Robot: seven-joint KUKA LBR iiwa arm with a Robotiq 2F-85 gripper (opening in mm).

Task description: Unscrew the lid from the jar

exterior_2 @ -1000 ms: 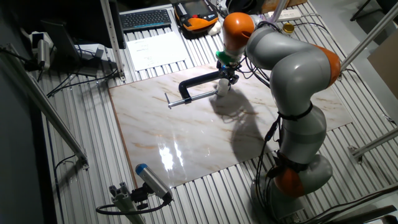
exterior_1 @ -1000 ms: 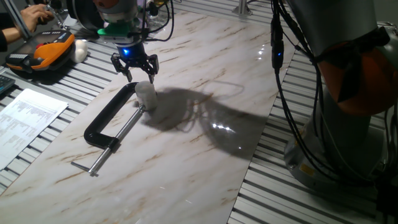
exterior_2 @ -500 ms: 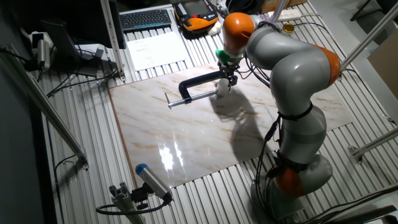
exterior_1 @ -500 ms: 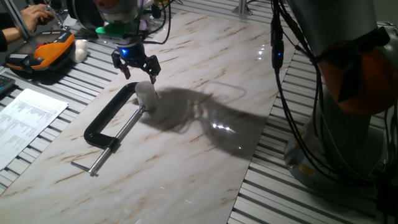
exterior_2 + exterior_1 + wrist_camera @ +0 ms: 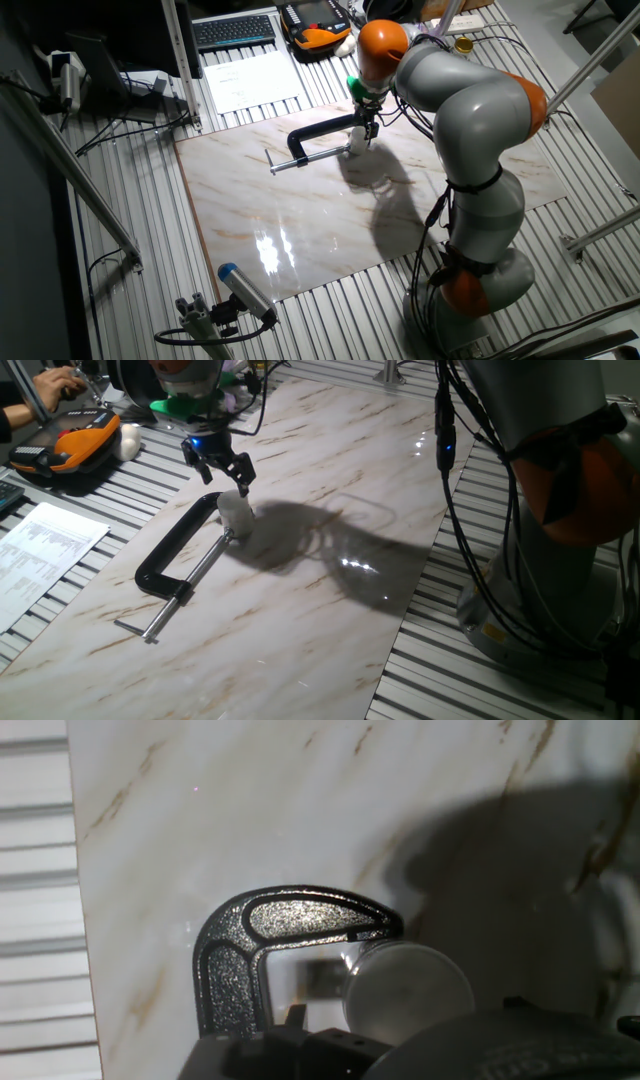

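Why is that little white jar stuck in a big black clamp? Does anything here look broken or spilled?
Nothing looks spilled or broken. The small whitish plastic jar stands upright on the marble tabletop, pinched in the black metal C-clamp, probably to keep it from turning. Its white round lid is on, with the two-finger gripper above it.

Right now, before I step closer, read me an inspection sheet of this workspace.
Surface: marble-patterned board on a slatted table, glossy.
Job's things: lid on the jar, held in the black C-clamp.
Clutter: orange case, white lump, printed sheet, keyboard.
Gripper: gripper above the jar, open, not touching it.
Cables: black bundle hanging along the arm.
Surroundings: a person's hand at the far left edge.
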